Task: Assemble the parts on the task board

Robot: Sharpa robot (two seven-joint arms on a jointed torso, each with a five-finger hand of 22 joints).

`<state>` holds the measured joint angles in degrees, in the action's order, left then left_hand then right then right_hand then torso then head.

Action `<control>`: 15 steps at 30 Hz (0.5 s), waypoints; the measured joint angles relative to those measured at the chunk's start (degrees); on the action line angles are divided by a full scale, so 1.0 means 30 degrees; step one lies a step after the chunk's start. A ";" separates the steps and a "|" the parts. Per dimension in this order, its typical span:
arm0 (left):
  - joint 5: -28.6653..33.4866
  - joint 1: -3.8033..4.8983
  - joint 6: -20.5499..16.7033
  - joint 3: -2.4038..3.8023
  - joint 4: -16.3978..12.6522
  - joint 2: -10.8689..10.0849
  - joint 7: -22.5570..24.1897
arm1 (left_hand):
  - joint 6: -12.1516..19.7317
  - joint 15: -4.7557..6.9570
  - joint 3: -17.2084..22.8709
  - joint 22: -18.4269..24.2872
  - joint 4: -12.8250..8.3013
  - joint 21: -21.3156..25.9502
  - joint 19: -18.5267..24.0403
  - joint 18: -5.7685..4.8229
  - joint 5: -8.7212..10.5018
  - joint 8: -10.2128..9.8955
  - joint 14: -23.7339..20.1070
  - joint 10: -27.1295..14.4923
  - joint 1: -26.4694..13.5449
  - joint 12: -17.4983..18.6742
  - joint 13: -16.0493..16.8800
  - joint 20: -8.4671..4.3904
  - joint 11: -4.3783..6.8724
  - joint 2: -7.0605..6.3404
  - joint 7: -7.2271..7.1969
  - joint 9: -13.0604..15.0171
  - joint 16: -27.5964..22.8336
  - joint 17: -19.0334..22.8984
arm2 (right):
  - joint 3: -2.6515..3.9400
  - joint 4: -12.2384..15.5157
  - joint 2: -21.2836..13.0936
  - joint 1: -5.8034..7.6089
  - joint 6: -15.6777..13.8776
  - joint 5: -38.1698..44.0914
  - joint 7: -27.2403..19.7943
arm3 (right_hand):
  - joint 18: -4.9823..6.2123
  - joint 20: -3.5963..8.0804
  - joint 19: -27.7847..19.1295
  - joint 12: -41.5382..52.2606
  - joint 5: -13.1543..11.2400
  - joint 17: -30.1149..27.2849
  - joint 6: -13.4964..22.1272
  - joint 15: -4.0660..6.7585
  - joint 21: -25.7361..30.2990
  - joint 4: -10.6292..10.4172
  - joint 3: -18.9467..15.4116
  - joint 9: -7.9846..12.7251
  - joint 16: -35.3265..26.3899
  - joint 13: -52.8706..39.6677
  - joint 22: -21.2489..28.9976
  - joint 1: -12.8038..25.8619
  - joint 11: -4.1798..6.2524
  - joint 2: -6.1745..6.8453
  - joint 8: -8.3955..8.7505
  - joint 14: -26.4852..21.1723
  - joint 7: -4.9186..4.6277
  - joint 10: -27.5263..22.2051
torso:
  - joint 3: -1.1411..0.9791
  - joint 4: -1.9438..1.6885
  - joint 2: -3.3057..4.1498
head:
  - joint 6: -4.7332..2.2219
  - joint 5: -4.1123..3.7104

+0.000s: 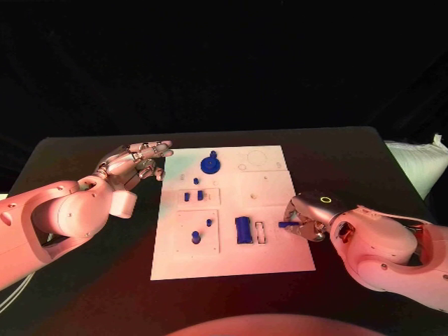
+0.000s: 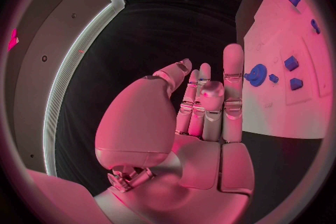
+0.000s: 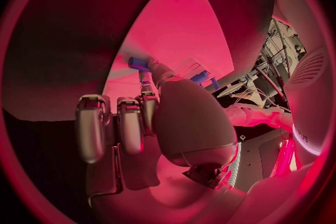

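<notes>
The right hand (image 1: 310, 218) pinches a small blue part (image 1: 283, 225) at the task board (image 1: 274, 262) edge — it should keep it level while seating it — and the left hand (image 1: 135, 162) hovers with fingers apart, holding nothing.

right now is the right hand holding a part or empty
Holding: the right hand pinches a small blue part at the task board's right edge.

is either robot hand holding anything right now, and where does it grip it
The right robot hand pinches a small blue piece by one end, over the white board. The left robot hand holds nothing, fingers apart.
</notes>
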<state>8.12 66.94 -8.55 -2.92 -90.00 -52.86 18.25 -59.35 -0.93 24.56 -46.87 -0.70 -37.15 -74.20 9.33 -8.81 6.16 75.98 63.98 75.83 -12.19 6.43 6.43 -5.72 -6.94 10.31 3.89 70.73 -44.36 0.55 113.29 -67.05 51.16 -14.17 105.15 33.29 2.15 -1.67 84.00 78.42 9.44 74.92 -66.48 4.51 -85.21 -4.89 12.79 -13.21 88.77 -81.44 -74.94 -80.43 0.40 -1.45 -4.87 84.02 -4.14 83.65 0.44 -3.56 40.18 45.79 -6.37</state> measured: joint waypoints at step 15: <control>-0.0088 -0.0003 0.0000 -0.0002 -0.0014 -0.0009 -0.0017 | 0.0000 0.0000 0.0000 -0.0001 0.0000 -0.0001 0.0000 0.0000 0.0000 0.0000 0.0000 0.0001 0.0000 0.0000 -0.0003 0.0000 0.0000 0.0000 0.0000 0.0000 0.0000 -0.0002 | -0.0116 0.0647 -0.0121 -0.0156 -0.2446 -0.3329 0.0227 | 0.0002 0.0000 0.0000 0.0024 -0.1003 0.0007 -0.0122 0.0002 0.0000 0.0075 0.2751 0.0034 -0.0001 0.2161 0.0003 0.2208 0.0070 0.1349 -0.0008 0.0002 -0.0093 0.0076 | 0.0018 0.0005 0.0004 | 0.0015 0.0073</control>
<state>7.86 66.93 -8.55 -2.93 -90.04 -52.89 18.20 -59.35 -0.93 24.56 -46.87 -0.70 -37.15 -74.20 9.33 -8.81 6.16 75.98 63.98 75.83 -12.19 6.42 6.43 -5.73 -6.94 10.31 3.89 70.73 -44.37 0.21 115.23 -67.41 50.69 -21.51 95.16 33.97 2.16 -1.67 84.00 78.49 6.43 74.94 -66.85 4.52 -85.21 -4.67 21.05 -13.10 88.76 -74.95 -74.93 -73.81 0.62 2.60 -4.89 84.03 -4.42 83.88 0.50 -3.54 40.19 45.83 -6.15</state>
